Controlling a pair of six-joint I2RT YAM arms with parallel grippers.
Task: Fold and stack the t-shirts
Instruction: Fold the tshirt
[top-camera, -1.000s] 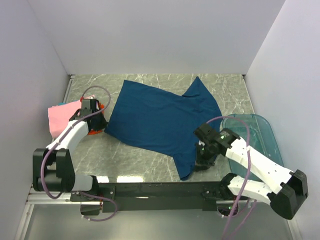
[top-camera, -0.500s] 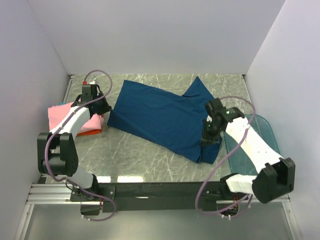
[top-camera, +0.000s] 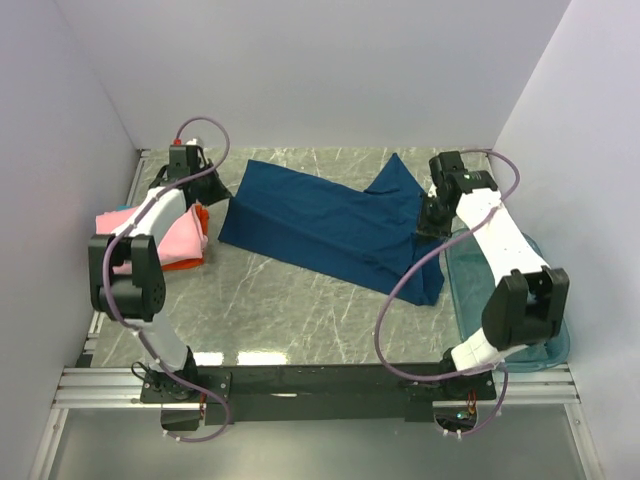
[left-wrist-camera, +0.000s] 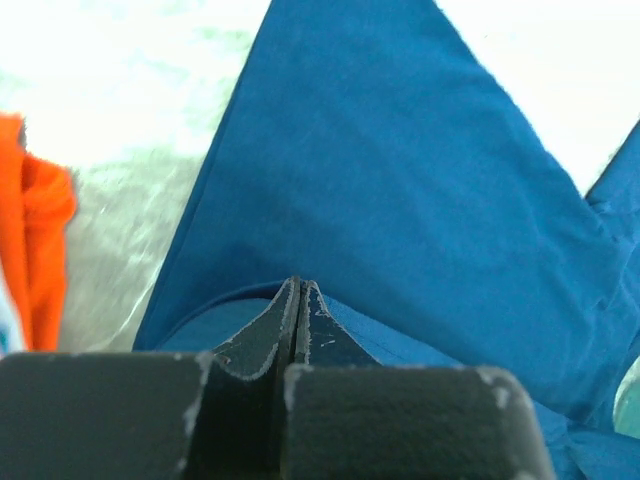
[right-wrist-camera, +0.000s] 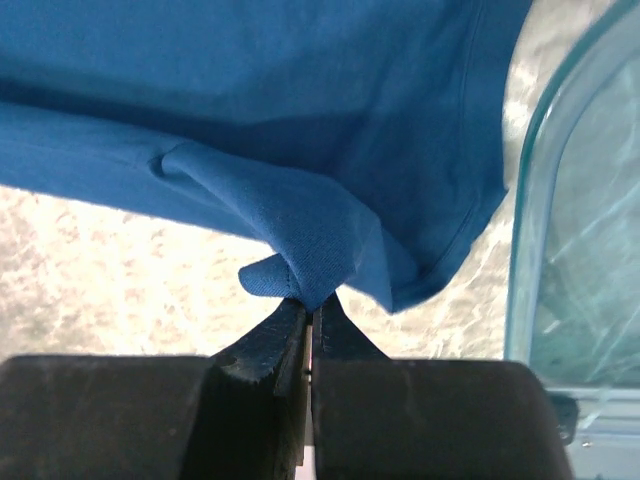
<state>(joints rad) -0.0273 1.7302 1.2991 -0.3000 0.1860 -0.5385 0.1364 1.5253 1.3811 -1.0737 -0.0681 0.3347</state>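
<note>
Evidently navy t-shirt (top-camera: 320, 230) sits pinched between fingers (right-wrist-camera: 265, 355).

My right claw (right-wrist-camera: 309, 308) is pinched tight on a bunched fold of the navy t-shirt (right-wrist-camera: 280, 90), which spreads above it. Marbled table (right-wrist-camera: 110, 270) shows left of the claw; the teal tub (right-wrist-camera: 565, 260) sits right.

No text, labels or numbers readable on navy t-shirt (top-camera: 320, 225) or teal tub (right-wrist-camera: 580, 240), though tiny marks might be blurred out.

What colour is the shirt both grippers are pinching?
Plain dark blue t-shirt, no pattern; it shows best in the top external view.
</note>
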